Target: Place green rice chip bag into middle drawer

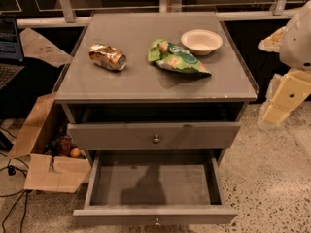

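Note:
The green rice chip bag (178,58) lies flat on the grey cabinet top (146,81), right of centre, just left of and in front of a white bowl (201,41). The middle drawer (153,183) stands pulled out at the bottom of the view, with a bare grey floor and a knob on its front panel. My arm's white and cream links show at the right edge. The gripper (281,106) hangs there beside the cabinet's right side, above the level of the top and away from the bag. It holds nothing that I can see.
A dented gold-brown can (107,57) lies on the top's left part. A drawer above the open one shows only its front panel and knob (156,139). An open cardboard box (48,164) stands on the floor at left, next to a laptop (9,47).

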